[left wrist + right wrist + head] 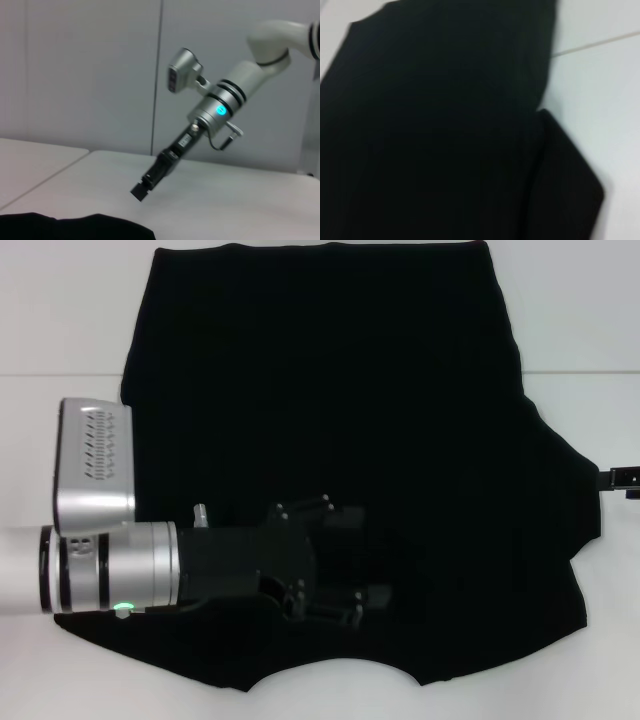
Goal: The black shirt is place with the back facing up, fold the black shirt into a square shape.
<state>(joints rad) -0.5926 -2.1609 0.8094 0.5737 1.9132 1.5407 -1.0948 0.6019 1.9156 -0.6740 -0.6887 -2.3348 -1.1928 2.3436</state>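
White table (60,320) — grey panelled wall (80,70)

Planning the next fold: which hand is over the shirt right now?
The left hand, which lies over the black shirt near its neckline. The right hand is off the cloth, just beyond its right edge.

A white table (60,320) with a seam, grey wall (80,70) behind.

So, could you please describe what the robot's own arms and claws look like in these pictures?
The left arm ends in a silver cylindrical wrist with black bands, a green light and a boxy silver camera housing with vent holes; its black, hard, angular left claw carries small pale screws. The right arm is white, with a black-banded silver wrist, a blue-lit ring, a silver camera pod, a small cable loop and a slim black right claw.
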